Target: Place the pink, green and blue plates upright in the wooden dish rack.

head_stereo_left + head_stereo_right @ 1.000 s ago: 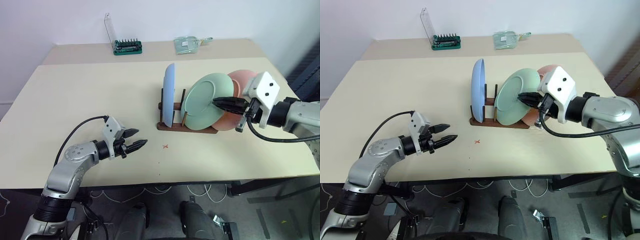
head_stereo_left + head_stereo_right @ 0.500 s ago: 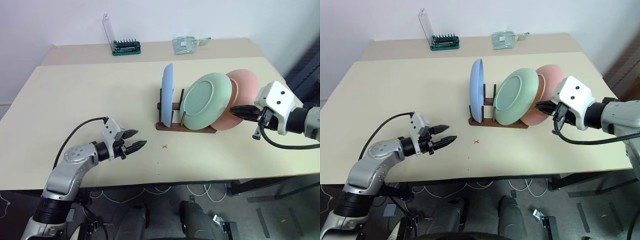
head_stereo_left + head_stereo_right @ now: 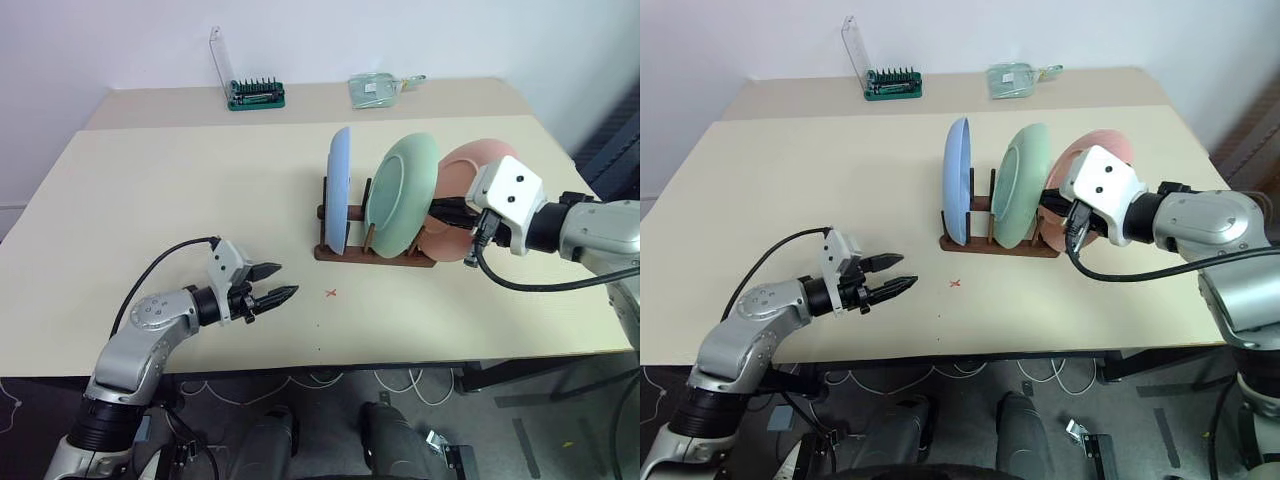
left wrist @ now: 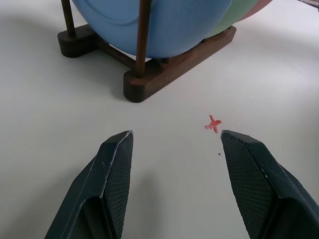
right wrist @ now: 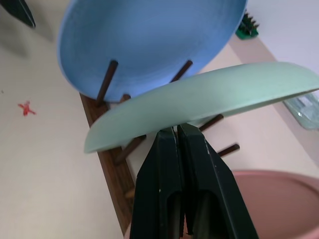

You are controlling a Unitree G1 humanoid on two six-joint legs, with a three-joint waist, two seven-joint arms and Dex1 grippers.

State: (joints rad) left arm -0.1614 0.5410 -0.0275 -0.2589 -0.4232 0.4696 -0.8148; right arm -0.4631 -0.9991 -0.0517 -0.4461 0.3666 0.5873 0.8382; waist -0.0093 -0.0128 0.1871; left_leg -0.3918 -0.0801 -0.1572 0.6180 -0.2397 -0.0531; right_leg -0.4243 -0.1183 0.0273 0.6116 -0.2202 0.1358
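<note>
My left fingers hover low over the worktop, spread apart and holding nothing, pointing toward the wooden dish rack. Between them and the rack lies bare surface with one small red cross mark, nearer the rack's front end than my fingertips. The worktop's near edge runs just behind my left forearm, and a wide open stretch lies left of the rack.

The rack stands mid-worktop. The blue plate sits upright between the pegs at the rack's left end. The green plate stands beside it in the rack, leaning slightly, and the pink plate leans at the rack's right end, behind my right wrist housing.

My right fingers are pressed together with nothing between them. Their tips sit right at the green plate's rim, on its pink-plate side; I cannot tell whether they touch it. My right arm reaches in from the right of the rack, angled leftward and slightly downward.

Well beyond the rack, by the wall, stand a green bit holder with a clear lid raised and a clear plastic packet.
</note>
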